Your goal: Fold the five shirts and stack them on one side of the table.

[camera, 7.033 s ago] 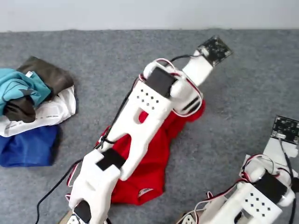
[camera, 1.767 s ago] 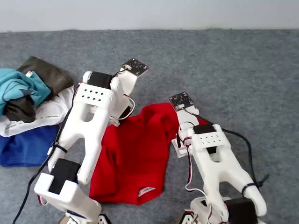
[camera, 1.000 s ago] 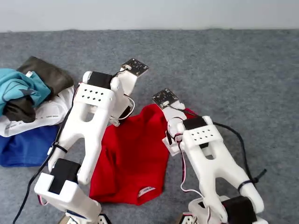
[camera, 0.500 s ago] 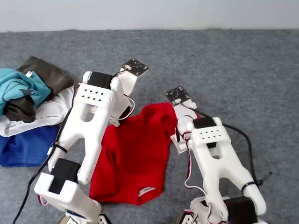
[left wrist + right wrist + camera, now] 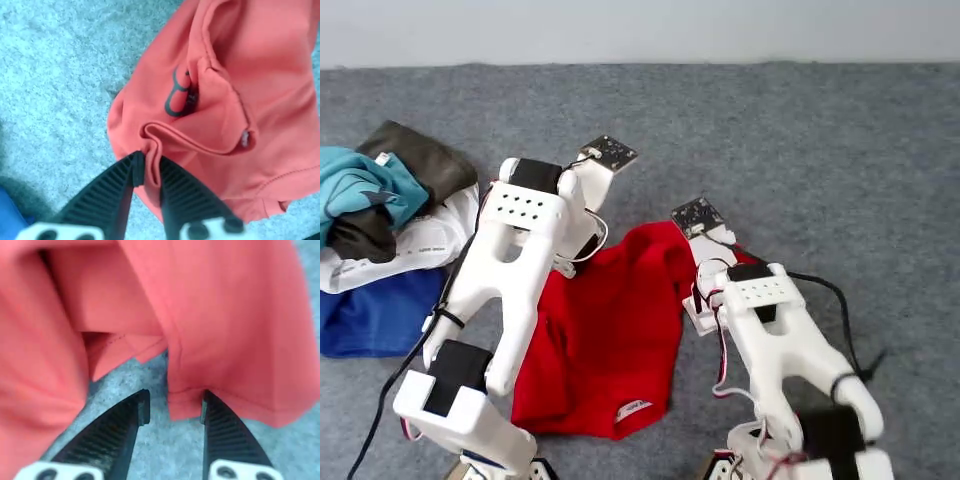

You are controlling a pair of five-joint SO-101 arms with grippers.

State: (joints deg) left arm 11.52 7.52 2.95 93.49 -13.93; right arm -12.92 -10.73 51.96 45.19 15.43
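**Mia:** Where is the red shirt (image 5: 605,330)?

**Ben:** It lies in the middle of the grey counter (image 5: 820,150), between the two arms. It is spread out but lumpy, not folded yet.

**Mia:** And the other shirts?

**Ben:** They sit in a messy pile of shirts (image 5: 390,230) out at the side, past the left arm (image 5: 515,260). I can see a teal one, a brown one, a white one and a blue one. None looks folded.

**Mia:** What are the left jaws doing?

**Ben:** They are pinched almost shut on a little fold at the edge of the red shirt.

**Mia:** And the right arm (image 5: 770,320)?

**Ben:** Its right jaws are partly open, down low by the counter. The hem of the red shirt hangs in the gap between them. It is blurry there, so the cloth may or may not touch them yet.

**Mia:** So which step is this?

**Ben:** I think it is the start of folding the first shirt. Both arms are getting a hold on it.

**Mia:** What should come next?

**Ben:** The right jaws need to close on that hem. Then both arms can lift their sides together and lay the cloth over flat. If only one side is held, the shirt will bunch up.
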